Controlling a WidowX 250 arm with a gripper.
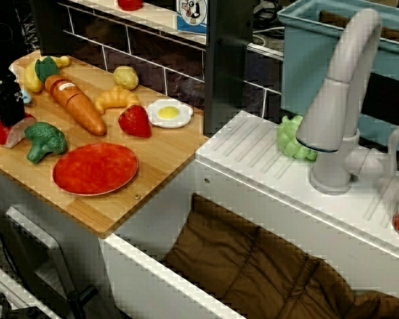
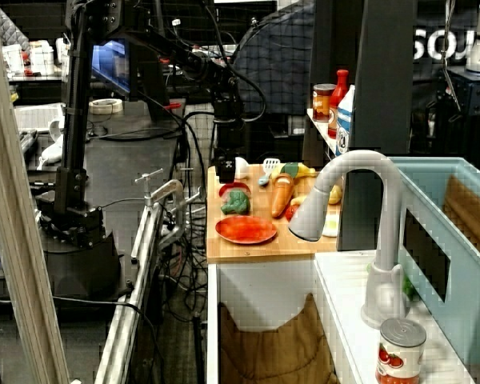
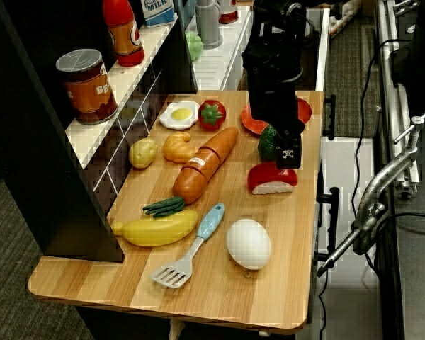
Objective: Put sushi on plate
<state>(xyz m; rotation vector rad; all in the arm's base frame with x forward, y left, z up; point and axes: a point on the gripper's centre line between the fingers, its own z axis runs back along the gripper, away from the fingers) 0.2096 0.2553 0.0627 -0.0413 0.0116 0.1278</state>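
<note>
Tool [image 3: 289, 157] directly above sushi [image 3: 271, 179] — touching.

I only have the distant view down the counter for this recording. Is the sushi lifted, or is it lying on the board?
Observer: It's on the board. From the board's end, the sushi lies flat on the wood, with the gripper just above one end.
Operator: Is the plate free?
Observer: Yes. The view from the sink side shows the plate with nothing on it.
Operator: Is anything between them?
Observer: The broccoli lies between the sushi and the plate.
</note>
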